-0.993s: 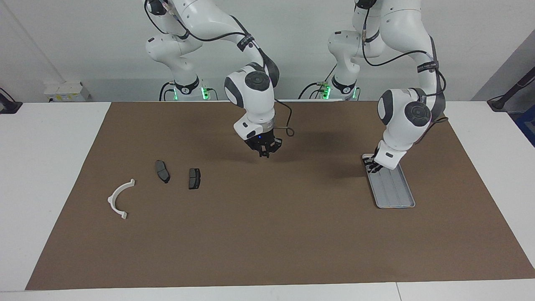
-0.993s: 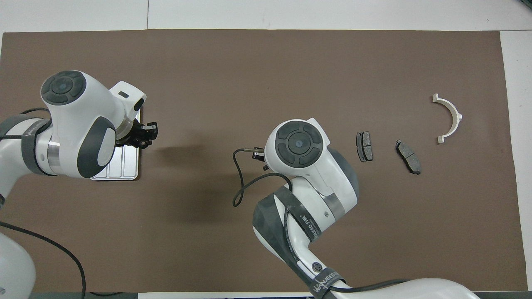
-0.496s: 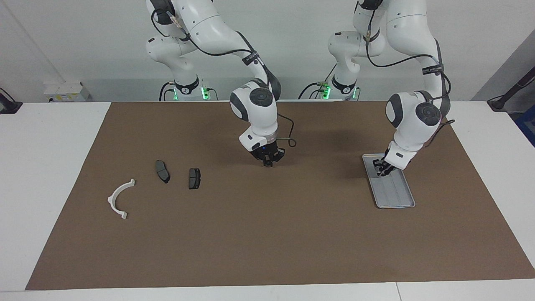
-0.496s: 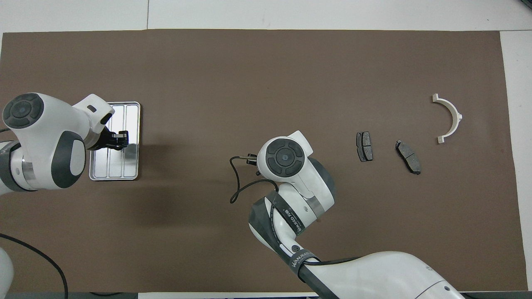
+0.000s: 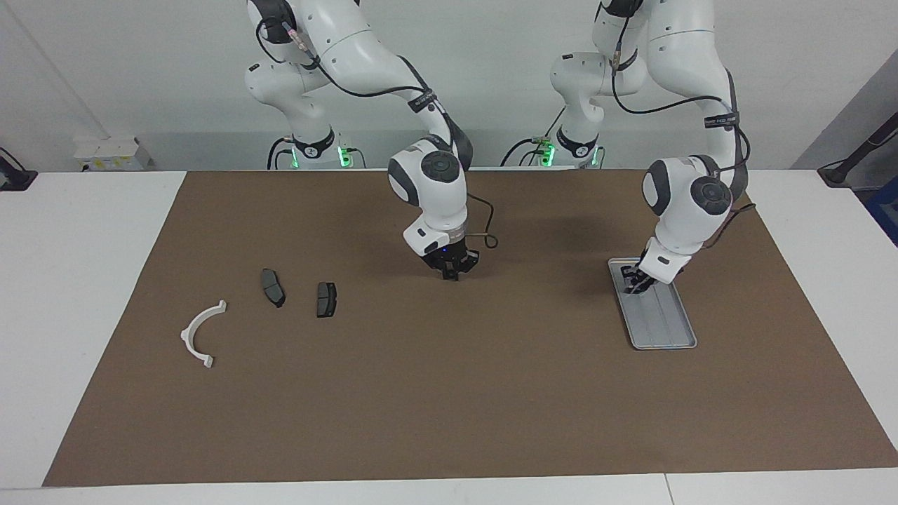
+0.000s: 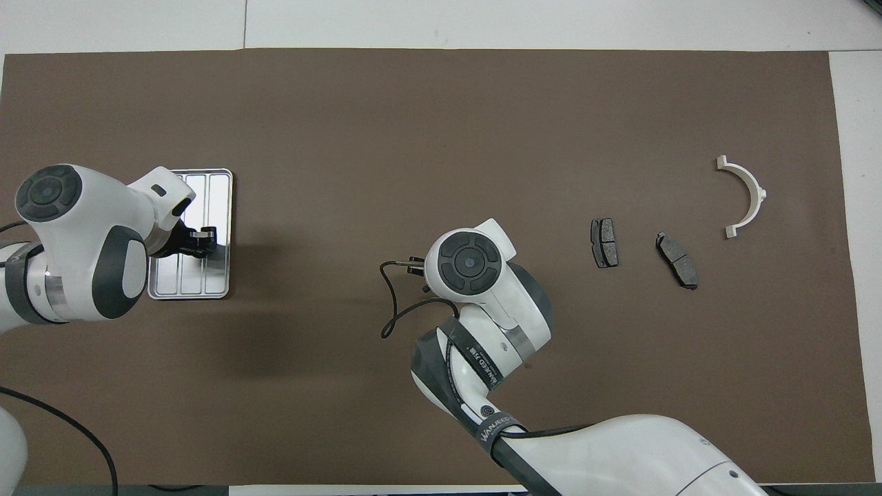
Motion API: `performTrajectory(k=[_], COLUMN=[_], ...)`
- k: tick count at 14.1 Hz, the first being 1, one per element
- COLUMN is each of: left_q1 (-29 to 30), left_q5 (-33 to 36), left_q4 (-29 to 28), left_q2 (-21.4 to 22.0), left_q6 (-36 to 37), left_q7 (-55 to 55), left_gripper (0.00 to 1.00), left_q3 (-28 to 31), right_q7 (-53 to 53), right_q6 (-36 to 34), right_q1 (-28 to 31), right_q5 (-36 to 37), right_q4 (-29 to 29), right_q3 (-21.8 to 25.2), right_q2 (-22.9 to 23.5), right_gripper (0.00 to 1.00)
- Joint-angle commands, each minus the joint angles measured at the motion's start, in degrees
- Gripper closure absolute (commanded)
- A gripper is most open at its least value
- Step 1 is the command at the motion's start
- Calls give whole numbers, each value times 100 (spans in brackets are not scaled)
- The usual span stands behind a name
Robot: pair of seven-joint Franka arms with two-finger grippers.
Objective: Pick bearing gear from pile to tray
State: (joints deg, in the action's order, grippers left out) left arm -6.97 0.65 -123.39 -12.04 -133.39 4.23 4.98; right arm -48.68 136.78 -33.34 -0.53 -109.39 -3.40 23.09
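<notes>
silver tray (image 5: 663, 330): my left hand (image 5: 635, 287) dipped lower into it; right hand (image 5: 450, 274) lowered too; both grips unreadable.

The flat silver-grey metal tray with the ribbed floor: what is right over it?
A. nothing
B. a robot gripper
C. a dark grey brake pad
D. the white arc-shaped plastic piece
B: the left gripper hangs low over the flat silver-grey ribbed metal tray, at its end nearer the robots, while the arc piece and pads lie toward the right arm's end of the table.

Right tool (image 5: 450, 273) low, pointing down; left tool (image 5: 635, 286) low, pointing down.
</notes>
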Motion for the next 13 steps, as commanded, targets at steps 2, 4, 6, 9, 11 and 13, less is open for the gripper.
performTrajectory(k=[2,4,6,9,11,13], left_q1=[135,143,143,126,12,-347], left_q5=[76,76,76,15,-81,-214], left_q4=[-379,-370,-318,41,532,737], left_q2=[211,211,211,246,238,237], left_q6=[-337,-381,-337,-119,364,515], left_q7=[-36,-53,-62,-10,217,857], left_gripper=[86,15,0,0,0,0], left_q3=[-50,-50,-50,-58,-102,-103], right_q7=[16,34,244,1094,2060,2939], right_q6=[-19,-300,-546,-678,-1046,-1608], right_q1=[135,301,608,1301,1776,2172], right_q5=[44,53,53,53,44,44], right_q4=[40,224,409,523,690,979], right_q3=[-21,-3,-3,6,6,23], right_q2=[-32,-120,-322,-708,-893,-1025], right_gripper=[0,0,0,0,0,0])
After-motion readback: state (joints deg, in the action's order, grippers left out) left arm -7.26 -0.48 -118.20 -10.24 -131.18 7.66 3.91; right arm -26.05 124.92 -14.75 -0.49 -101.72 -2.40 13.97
